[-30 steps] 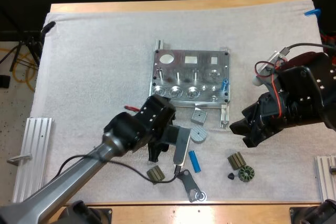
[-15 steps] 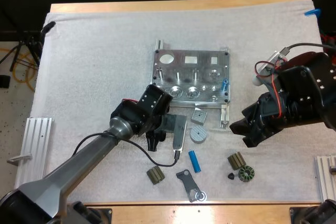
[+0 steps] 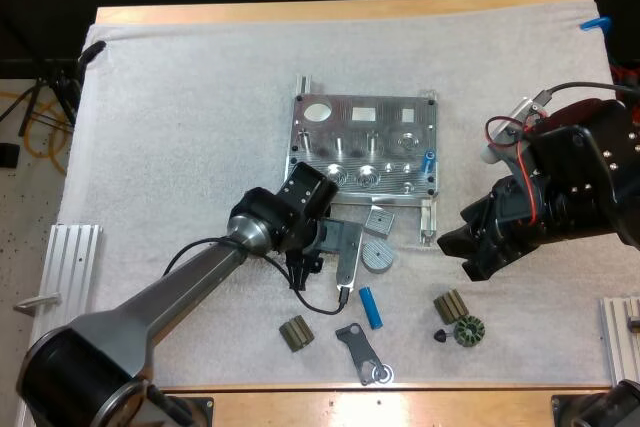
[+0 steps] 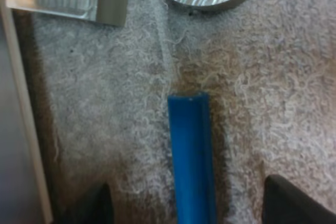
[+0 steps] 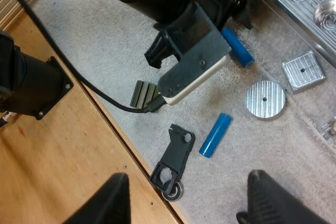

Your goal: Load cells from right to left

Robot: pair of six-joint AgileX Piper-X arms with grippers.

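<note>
The metal fixture (image 3: 365,152) lies mid-mat, with one blue cylinder (image 3: 428,160) standing in a hole at its right side. My left gripper (image 3: 303,269) hovers just in front of the fixture. It is open, and its fingers (image 4: 89,208) straddle a second blue cylinder (image 4: 191,166) lying on the mat, clear of it on both sides. This same cylinder (image 5: 237,46) pokes out under the left gripper (image 5: 231,9). A third blue cylinder (image 3: 371,307) (image 5: 215,134) lies loose nearer the front edge. My right gripper (image 3: 462,255) (image 5: 191,203) hangs open right of the fixture, holding nothing.
A metal disc (image 3: 378,255) and a square block (image 3: 380,219) lie in front of the fixture. A black bracket (image 3: 362,355), ribbed blocks (image 3: 295,332) (image 3: 451,305) and a round toothed part (image 3: 468,331) lie near the front edge. Ribbed metal rails (image 3: 60,297) (image 3: 620,322) flank the mat.
My left arm has moved away from the front edge toward the fixture, carrying its gripper closer to the fixture's near side. The right arm has stayed put.
</note>
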